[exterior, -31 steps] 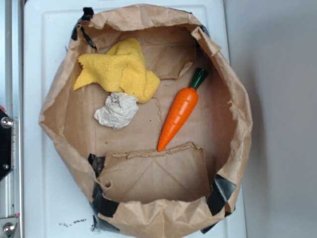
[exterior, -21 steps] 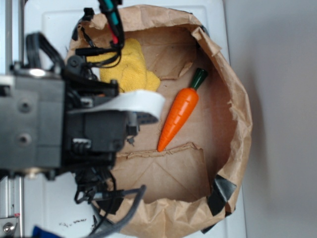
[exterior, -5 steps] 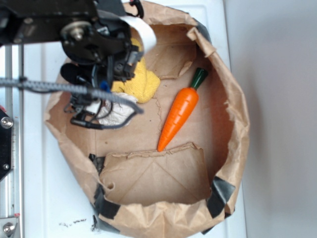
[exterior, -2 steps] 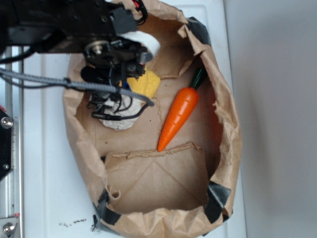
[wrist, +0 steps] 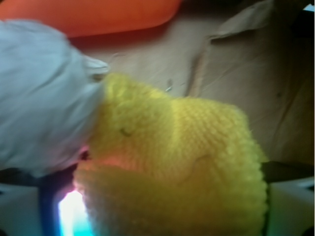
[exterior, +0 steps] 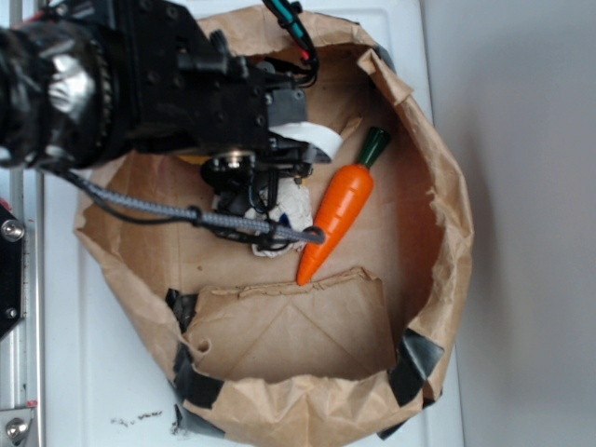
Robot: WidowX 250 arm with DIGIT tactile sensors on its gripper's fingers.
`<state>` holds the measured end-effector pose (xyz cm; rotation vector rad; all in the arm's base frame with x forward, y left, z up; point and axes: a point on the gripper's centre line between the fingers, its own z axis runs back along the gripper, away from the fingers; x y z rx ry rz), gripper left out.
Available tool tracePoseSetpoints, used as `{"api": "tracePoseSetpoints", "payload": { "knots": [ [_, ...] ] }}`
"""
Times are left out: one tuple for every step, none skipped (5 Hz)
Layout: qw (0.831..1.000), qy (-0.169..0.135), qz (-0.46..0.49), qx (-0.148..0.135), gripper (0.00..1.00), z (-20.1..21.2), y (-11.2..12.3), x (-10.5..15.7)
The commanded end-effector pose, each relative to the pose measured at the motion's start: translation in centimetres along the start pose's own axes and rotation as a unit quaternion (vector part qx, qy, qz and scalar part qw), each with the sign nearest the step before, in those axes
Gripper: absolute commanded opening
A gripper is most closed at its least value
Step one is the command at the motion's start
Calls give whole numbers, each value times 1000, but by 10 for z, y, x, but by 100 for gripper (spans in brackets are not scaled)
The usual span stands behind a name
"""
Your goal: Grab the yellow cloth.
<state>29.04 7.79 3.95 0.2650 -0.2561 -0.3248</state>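
Right, we see the yellow cloth [wrist: 182, 162] filling our wrist view, touching the white wad [wrist: 44, 93]; carrot [exterior: 340, 209] beside; gripper [exterior: 256, 177] hidden, we can't tell its jaws

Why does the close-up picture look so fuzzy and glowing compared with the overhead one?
Wrist view: the yellow cloth and white wad sit too near the lens, so both blur; a bright glare flares at the bottom left. Exterior view: evenly lit, the carrot sharp, though the dark arm hides the cloth.
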Motion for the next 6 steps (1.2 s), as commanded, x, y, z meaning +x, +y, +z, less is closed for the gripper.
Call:
{"api": "tracePoseSetpoints", "payload": {
  "knots": [
    [998,-49,18,-33,0,43,28,34],
    [996,-55,42,-59,0,86,43,49],
    [993,-60,55,-82,0,123,46,61],
    [991,-52,66,-103,0,136,51,78],
    [989,-69,58,-116,0,141,55,79],
    [991,-81,31,-104,5,147,59,76]
  ]
}}
